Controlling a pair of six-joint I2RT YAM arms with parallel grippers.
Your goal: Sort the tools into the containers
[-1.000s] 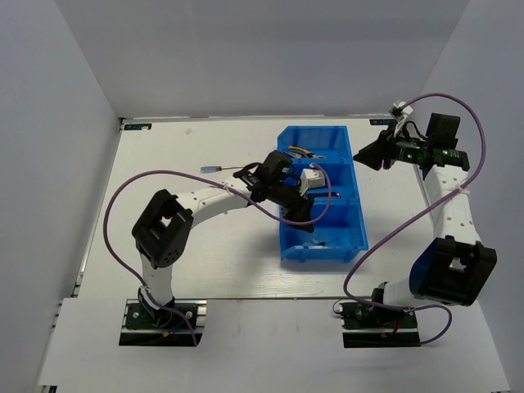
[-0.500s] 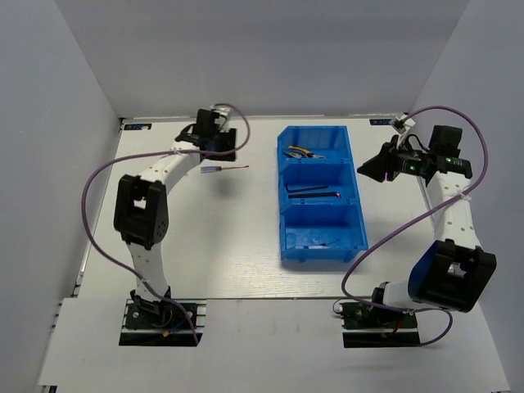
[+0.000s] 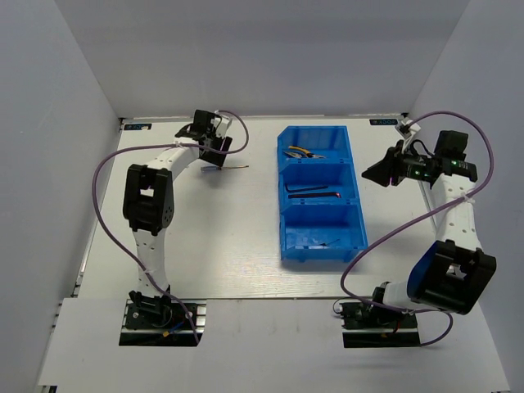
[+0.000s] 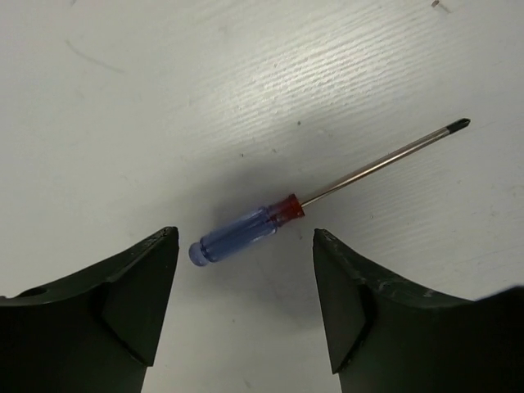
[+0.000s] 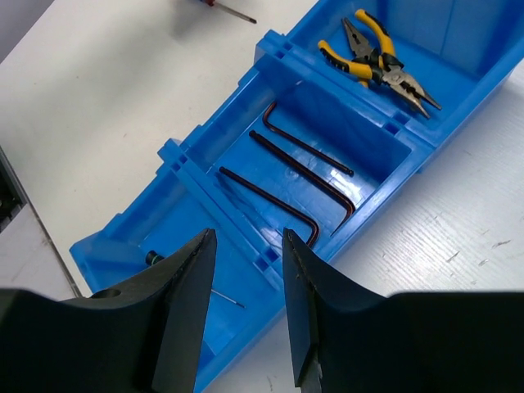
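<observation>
A screwdriver [image 4: 246,232] with a blue handle, red collar and bare steel shaft lies on the white table; its shaft also shows in the top view [image 3: 238,166]. My left gripper [image 4: 244,239] is open just above it, one finger either side of the handle, not touching; it also shows in the top view [image 3: 215,155]. The blue bin [image 3: 323,255] holds yellow-handled pliers [image 5: 377,59] in its far compartment, dark hex keys [image 5: 304,170] in the middle one and a thin green-marked screwdriver [image 5: 153,258] in the near one. My right gripper [image 5: 247,239] is open and empty, in the air right of the bin [image 5: 270,51].
Purple cables loop from both arms over the table. White walls close in the table at the back and both sides. The right gripper [image 3: 379,170] hovers beside the bin's right wall. Bare tabletop lies between the left arm and the bin.
My left arm has swung from over the bin's middle compartment to the far left and come down over the blue-handled screwdriver. The right gripper has drifted slightly right.
</observation>
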